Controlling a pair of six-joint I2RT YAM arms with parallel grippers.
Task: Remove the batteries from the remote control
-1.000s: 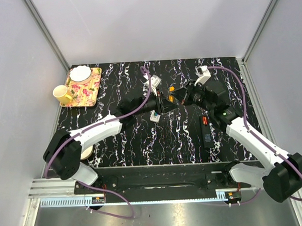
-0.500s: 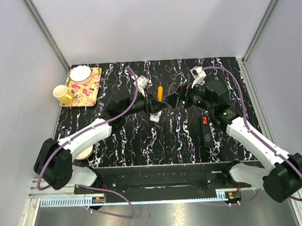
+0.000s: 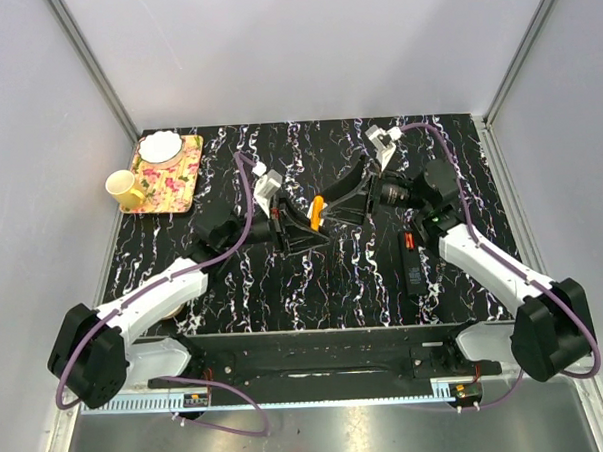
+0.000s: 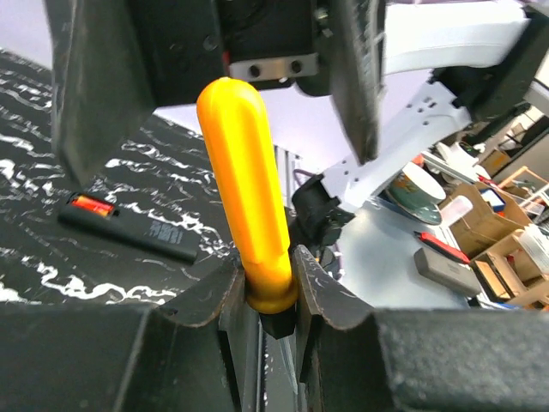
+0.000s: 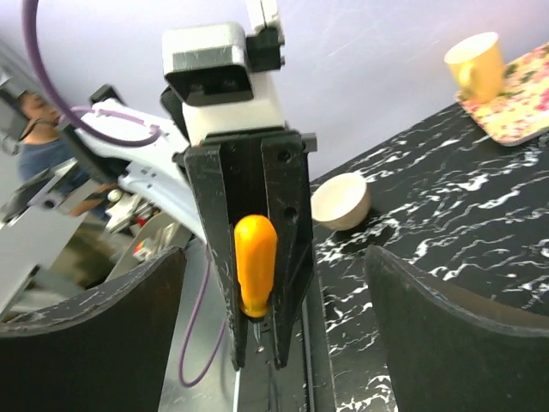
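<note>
**Left gripper holds orange tool**

The left gripper (image 4: 270, 296) pinches the orange tool (image 4: 243, 180) by one end, over mid-table. The tool's long axis runs on from the fingers. Its rounded free end points at the right gripper (image 3: 336, 206), whose jaws are spread wide and touch nothing. The remote (image 3: 411, 265) lies by the right arm.

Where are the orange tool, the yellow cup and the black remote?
orange tool (image 4: 244, 197), left wrist view, middle of handle
yellow cup (image 3: 121, 195), top view, its outer wall
black remote (image 3: 412, 266), top view, middle of body
</note>
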